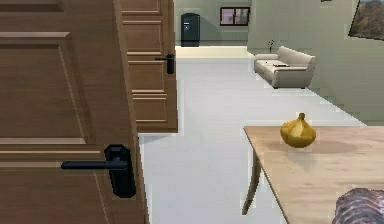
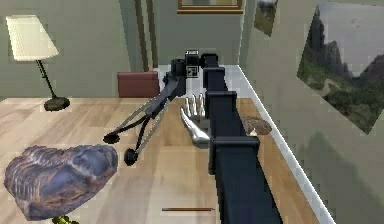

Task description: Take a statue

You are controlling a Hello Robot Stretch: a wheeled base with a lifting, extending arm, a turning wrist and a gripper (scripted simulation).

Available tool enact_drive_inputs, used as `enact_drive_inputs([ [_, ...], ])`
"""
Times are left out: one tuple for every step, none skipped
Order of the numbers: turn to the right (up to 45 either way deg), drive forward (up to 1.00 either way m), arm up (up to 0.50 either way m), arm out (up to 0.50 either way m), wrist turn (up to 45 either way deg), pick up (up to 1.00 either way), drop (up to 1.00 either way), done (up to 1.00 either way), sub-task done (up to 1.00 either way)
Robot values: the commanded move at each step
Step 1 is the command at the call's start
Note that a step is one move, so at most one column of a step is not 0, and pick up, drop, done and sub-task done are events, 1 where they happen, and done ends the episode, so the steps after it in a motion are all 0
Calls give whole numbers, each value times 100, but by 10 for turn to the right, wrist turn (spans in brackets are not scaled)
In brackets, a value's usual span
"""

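Silver hand-shaped statue (image 2: 195,120) was found upright just beside pincer (image 2: 120,143), toward wooden table's (image 2: 90,120) right edge; nothing was held, grip state couldn't be told.

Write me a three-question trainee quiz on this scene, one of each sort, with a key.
1. True or false: the silver hand-shaped statue stands on the wooden table, just left of the dark arm bar in the arm side view.
2. Which thing stands on that table near the arm side view's left edge? A: a lamp. B: a kettle. C: a stack of books.
3. Fill the gap: in the forward view, the yellow gourd-shaped object sits on the ____.
Key: 1 true; 2 A; 3 table.
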Motion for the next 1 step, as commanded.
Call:
enact_drive_inputs([
  [0, 0, 0, 0, 450, 0, 0, 0, 0],
])
